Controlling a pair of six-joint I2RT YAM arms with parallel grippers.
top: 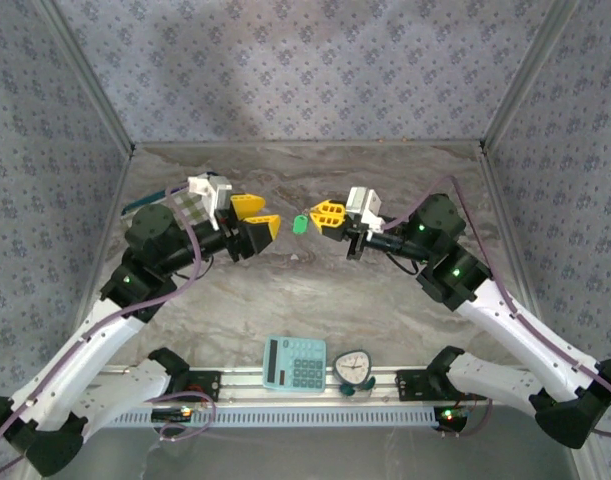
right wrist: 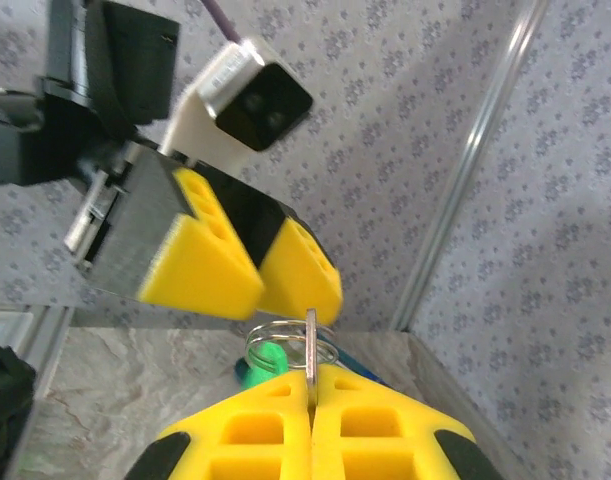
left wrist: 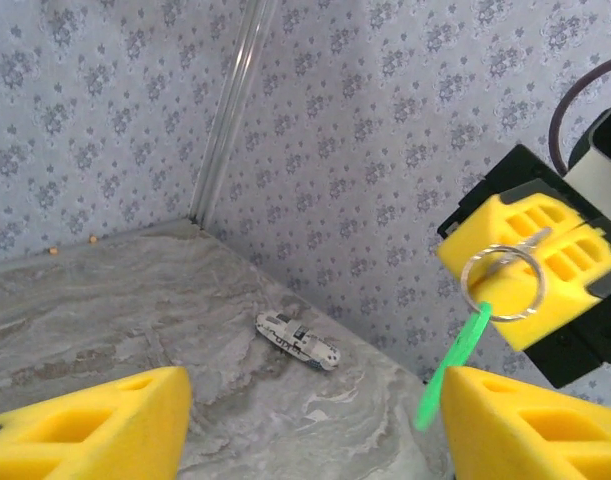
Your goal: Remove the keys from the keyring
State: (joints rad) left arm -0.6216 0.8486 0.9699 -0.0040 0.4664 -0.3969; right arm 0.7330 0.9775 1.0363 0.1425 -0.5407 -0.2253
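Note:
My right gripper (top: 326, 216) (right wrist: 312, 378) is shut on the flat blade of a silver key (right wrist: 310, 345), held up off the table. The wire keyring (right wrist: 283, 338) (left wrist: 505, 284) hangs on that key just beyond the pads. A green tag (top: 299, 223) (left wrist: 453, 362) (right wrist: 259, 362) dangles from the ring. My left gripper (top: 257, 214) (left wrist: 315, 388) faces it from the left, open, its right finger (left wrist: 530, 425) close beside the green tag and nothing between the pads. A white patterned key (left wrist: 298, 340) lies loose on the table.
A teal calculator (top: 295, 362) and a small round timer (top: 352, 368) sit at the near edge between the arm bases. Patterned walls close in the marbled table (top: 305, 290) on three sides.

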